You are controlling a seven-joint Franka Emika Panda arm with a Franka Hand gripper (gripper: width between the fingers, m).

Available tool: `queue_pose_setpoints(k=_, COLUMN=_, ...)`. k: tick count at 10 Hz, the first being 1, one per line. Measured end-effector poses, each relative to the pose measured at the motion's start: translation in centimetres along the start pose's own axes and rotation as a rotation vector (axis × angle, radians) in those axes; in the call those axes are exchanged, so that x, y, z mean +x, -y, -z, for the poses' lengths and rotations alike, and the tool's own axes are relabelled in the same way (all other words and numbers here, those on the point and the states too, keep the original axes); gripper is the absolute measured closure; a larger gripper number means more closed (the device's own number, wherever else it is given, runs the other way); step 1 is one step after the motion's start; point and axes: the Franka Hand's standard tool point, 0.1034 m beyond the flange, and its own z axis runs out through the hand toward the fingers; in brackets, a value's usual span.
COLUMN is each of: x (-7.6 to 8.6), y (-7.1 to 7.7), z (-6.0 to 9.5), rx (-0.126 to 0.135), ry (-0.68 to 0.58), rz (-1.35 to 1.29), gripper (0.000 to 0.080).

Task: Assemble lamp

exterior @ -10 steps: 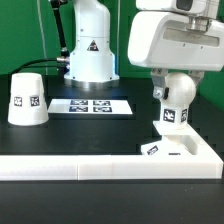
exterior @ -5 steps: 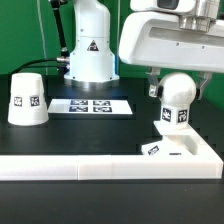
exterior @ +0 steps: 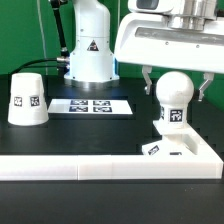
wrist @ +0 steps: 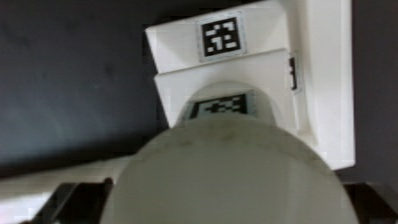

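Observation:
The round white bulb (exterior: 172,95) stands upright on the flat square base (exterior: 190,148), which sits at the exterior view's right against the white rail. My gripper (exterior: 176,92) hangs over the bulb, closed on it, one finger pressed against each side of the globe. In the wrist view the bulb (wrist: 222,165) fills the space between the dark fingers (wrist: 80,203), and the tagged base (wrist: 249,70) lies beyond it. The cone shade (exterior: 27,97) stands alone at the exterior view's left, far from the gripper.
A white rail (exterior: 70,167) runs along the front edge and turns up at the right beside the base. The marker board (exterior: 92,104) lies flat mid-table. The big white robot pedestal (exterior: 88,50) stands behind it.
The gripper has turned in place, its fingers still beside the globe. The bulb stays upright on the base. The shade has not moved.

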Motion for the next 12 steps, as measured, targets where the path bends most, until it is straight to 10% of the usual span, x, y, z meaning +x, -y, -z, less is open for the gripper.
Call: queue_pose_setpoints(k=12, x=-0.53, y=-0.3, z=-0.4, rx=0.038, ry=0.079, rz=-0.54, gripper=0.0159)
